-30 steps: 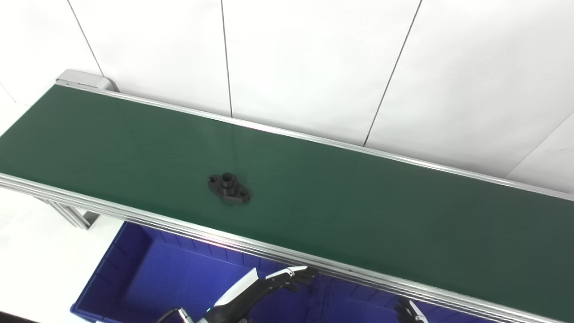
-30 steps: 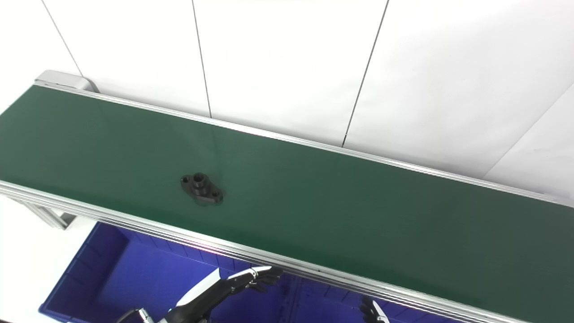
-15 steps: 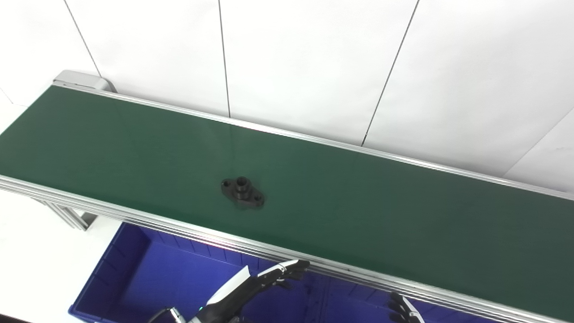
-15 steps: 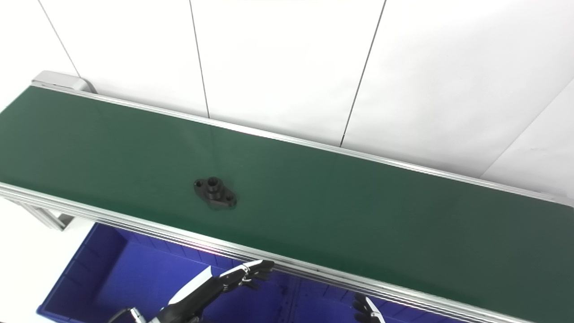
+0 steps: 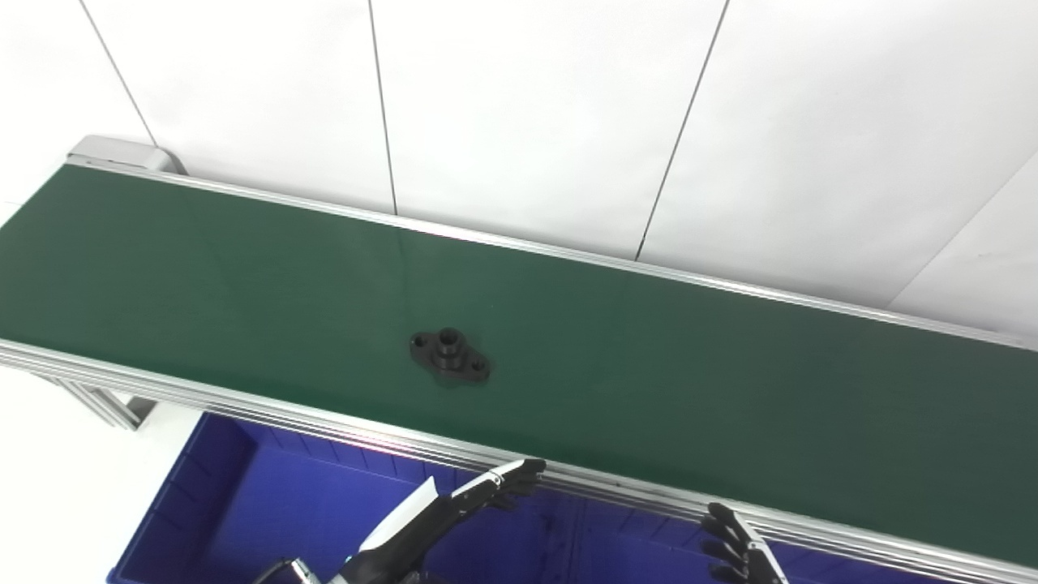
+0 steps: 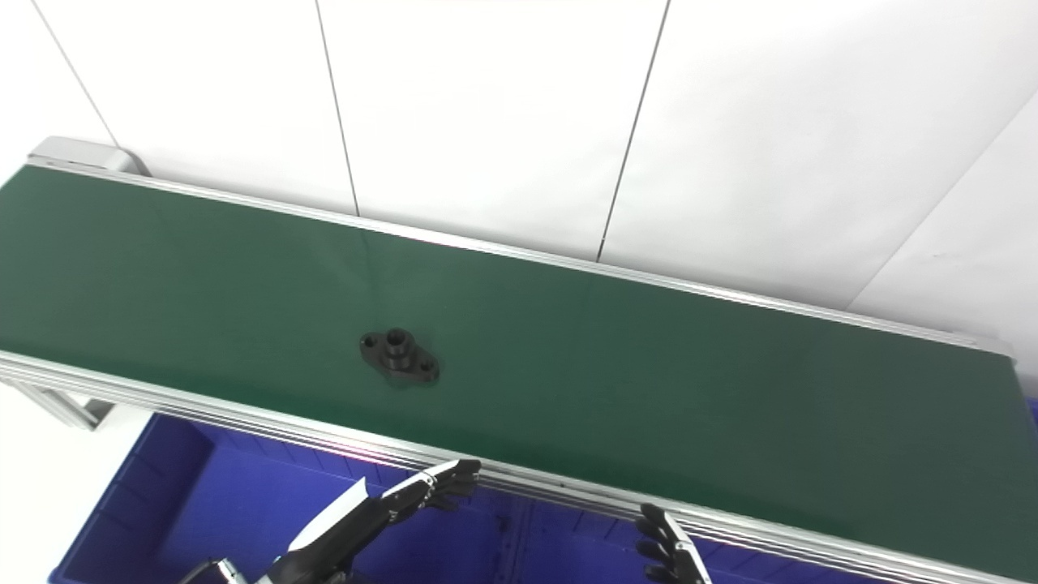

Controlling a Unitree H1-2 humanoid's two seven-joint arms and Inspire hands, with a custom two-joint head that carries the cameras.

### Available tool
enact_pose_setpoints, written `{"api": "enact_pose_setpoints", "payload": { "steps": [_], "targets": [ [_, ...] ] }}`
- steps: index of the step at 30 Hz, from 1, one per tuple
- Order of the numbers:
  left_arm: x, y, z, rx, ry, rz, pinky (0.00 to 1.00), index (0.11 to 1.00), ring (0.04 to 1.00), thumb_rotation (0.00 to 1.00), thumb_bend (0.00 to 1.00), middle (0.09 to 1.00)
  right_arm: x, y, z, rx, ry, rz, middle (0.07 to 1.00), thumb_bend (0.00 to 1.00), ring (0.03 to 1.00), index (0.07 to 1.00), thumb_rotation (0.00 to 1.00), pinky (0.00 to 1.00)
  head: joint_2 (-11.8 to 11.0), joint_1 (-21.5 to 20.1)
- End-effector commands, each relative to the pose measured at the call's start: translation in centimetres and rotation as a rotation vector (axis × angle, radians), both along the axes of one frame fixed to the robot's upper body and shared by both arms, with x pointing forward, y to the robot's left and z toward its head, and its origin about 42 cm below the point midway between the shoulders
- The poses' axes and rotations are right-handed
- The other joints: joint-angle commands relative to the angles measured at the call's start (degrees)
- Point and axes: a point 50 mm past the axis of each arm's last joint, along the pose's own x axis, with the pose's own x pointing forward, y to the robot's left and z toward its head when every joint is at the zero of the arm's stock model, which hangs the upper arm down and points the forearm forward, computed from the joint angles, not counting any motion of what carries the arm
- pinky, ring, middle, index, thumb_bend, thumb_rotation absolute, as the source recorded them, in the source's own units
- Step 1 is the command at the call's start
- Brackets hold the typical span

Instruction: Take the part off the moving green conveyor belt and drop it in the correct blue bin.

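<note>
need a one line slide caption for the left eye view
Black flanged part rides the green conveyor belt while the left hand and right hand wait open above the blue bin.

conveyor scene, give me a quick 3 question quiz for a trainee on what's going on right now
1. True or false: the black part lies on the green belt, untouched by either hand.
2. The left hand is: A) gripping the part B) open, near the belt's front rail C) inside the wall.
3. Fill in: below the belt's front rail sits a ____ bin.

Key: 1 true; 2 B; 3 blue.
</note>
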Motion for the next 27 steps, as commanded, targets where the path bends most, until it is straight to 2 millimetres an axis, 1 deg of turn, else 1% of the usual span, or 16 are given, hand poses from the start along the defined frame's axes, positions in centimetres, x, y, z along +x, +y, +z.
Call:
{"api": "enact_pose_setpoints", "payload": {
  "steps": [1, 2, 3, 7, 8, 10, 12, 16, 18, 22, 24, 27],
  "targets": [
    [0.5, 0.1, 1.1, -0.031, -0.035, 0.001, 0.78, 0.933, 0.863, 0.18, 0.70, 0.913, 0.2, 0.1, 2.1, -0.002, -0.126, -0.022, 0.824, 0.80, 0.795, 0.860, 0.21, 0.75, 0.5, -0.9],
    [0.5, 0.2, 1.2, -0.030, -0.034, 0.001, 0.78, 0.933, 0.862, 0.19, 0.69, 0.913, 0.4, 0.0, 2.3, -0.008, -0.138, -0.025, 0.824, 0.80, 0.798, 0.859, 0.21, 0.76, 0.5, -0.9],
    [0.6, 0.2, 1.2, -0.030, -0.035, 0.001, 0.79, 0.934, 0.863, 0.19, 0.69, 0.913, 0.7, 0.0, 2.8, -0.013, -0.152, -0.026, 0.824, 0.80, 0.800, 0.859, 0.22, 0.76, 1.0, -1.9],
    [1.1, 0.4, 1.4, -0.027, -0.043, -0.002, 0.78, 0.928, 0.851, 0.19, 0.69, 0.903, 2.4, -0.3, 4.5, -0.045, -0.208, -0.013, 0.824, 0.80, 0.816, 0.862, 0.24, 0.80, 1.7, -3.0],
    [1.2, 0.5, 1.4, -0.024, -0.045, -0.003, 0.78, 0.928, 0.849, 0.19, 0.69, 0.902, 2.9, -0.4, 4.9, -0.049, -0.216, -0.011, 0.824, 0.80, 0.817, 0.862, 0.24, 0.81, 2.2, -3.5],
    [1.5, 0.6, 1.5, -0.016, -0.051, -0.006, 0.79, 0.927, 0.858, 0.22, 0.70, 0.905, 4.0, -0.5, 5.7, -0.051, -0.225, -0.008, 0.822, 0.80, 0.801, 0.860, 0.24, 0.78, 2.7, -4.0],
    [1.7, 0.7, 1.5, -0.016, -0.061, -0.004, 0.80, 0.921, 0.860, 0.22, 0.70, 0.902, 5.1, -0.6, 6.4, -0.062, -0.236, 0.001, 0.816, 0.80, 0.789, 0.857, 0.24, 0.71, 3.1, -4.4],
    [2.0, 1.1, 1.6, -0.023, -0.049, -0.004, 0.80, 0.918, 0.866, 0.19, 0.70, 0.905, 7.3, -0.7, 7.5, -0.133, -0.248, 0.015, 0.807, 0.80, 0.780, 0.852, 0.27, 0.72, 3.7, -5.4],
    [2.2, 1.3, 1.6, -0.023, -0.048, -0.007, 0.79, 0.917, 0.863, 0.19, 0.71, 0.904, 8.4, -0.5, 7.9, -0.164, -0.247, 0.023, 0.805, 0.80, 0.779, 0.849, 0.27, 0.71, 3.7, -5.7],
    [2.3, 1.5, 1.6, -0.007, -0.056, -0.009, 0.79, 0.922, 0.861, 0.23, 0.71, 0.905, 10.2, -0.2, 8.5, -0.200, -0.255, 0.044, 0.787, 0.80, 0.760, 0.833, 0.25, 0.70, 3.7, -6.2],
    [2.4, 1.6, 1.5, -0.009, -0.054, -0.008, 0.77, 0.915, 0.852, 0.23, 0.72, 0.897, 11.2, 0.1, 8.8, -0.209, -0.258, 0.056, 0.781, 0.81, 0.756, 0.821, 0.24, 0.70, 3.5, -6.3],
    [2.4, 1.8, 1.5, -0.007, -0.057, -0.007, 0.78, 0.911, 0.852, 0.23, 0.72, 0.894, 12.9, 0.3, 9.3, -0.258, -0.276, 0.090, 0.772, 0.80, 0.747, 0.819, 0.24, 0.69, 3.2, -6.6]
  ]
}}
